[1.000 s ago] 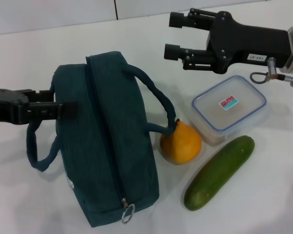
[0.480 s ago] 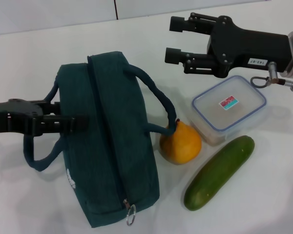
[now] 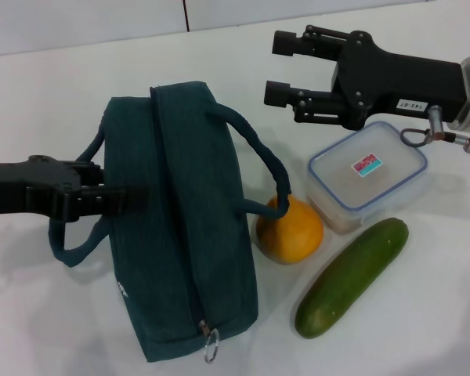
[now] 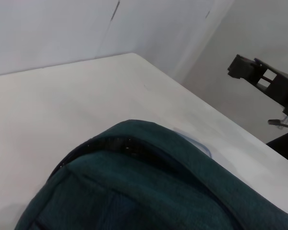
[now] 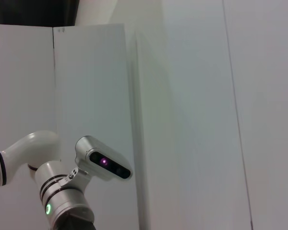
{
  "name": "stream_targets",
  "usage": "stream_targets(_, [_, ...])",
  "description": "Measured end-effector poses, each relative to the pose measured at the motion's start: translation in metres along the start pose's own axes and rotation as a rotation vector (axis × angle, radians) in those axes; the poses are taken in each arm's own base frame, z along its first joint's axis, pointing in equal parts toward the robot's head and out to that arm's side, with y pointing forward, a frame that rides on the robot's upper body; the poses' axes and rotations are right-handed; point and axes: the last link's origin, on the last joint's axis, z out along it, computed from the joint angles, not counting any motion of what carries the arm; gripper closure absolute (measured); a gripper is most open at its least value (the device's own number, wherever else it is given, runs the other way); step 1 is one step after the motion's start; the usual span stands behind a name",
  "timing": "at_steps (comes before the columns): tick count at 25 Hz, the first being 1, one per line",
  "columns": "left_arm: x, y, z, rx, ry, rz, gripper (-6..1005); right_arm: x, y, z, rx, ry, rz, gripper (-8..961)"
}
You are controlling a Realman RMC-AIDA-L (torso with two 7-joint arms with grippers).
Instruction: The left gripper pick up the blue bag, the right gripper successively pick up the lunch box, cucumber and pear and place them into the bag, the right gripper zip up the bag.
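The blue bag point(image 3: 180, 235) lies on the white table with its zip open and the silver ring pull point(image 3: 211, 345) at the near end. It also fills the lower part of the left wrist view point(image 4: 149, 196). My left gripper point(image 3: 121, 184) is at the bag's left side, across the left handle point(image 3: 74, 247), with its fingers apart. My right gripper point(image 3: 278, 66) is open and empty, in the air behind the lunch box point(image 3: 368, 176). The pear point(image 3: 290, 231) sits against the bag's right handle point(image 3: 258, 157). The cucumber point(image 3: 352, 276) lies in front of the lunch box.
The table point(image 3: 47, 86) ends at a wall at the back. The right wrist view shows only white wall panels and my left arm's silver wrist with its green light point(image 5: 50, 208). The right gripper shows far off in the left wrist view point(image 4: 264, 79).
My left gripper has moved right into the bag's side. The bag has shifted right, and its right handle now reaches over the pear. The right gripper has barely moved.
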Motion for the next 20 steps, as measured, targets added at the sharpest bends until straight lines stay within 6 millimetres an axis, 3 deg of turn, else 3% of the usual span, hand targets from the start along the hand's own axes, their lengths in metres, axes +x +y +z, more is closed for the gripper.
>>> stream_targets(10, [0.012, -0.005, -0.006, 0.016, 0.046, 0.011, 485, 0.007, 0.0, -0.003, 0.045, -0.042, 0.002, 227])
stream_targets(17, [0.011, -0.009, 0.002, -0.005, 0.023, -0.003, 564, 0.014, 0.001, -0.007, 0.075, -0.06, 0.03, 228])
stream_targets(20, [0.012, -0.011, 0.006, -0.01, 0.006, 0.012, 693, 0.015, 0.002, -0.009, 0.081, -0.059, 0.024, 228])
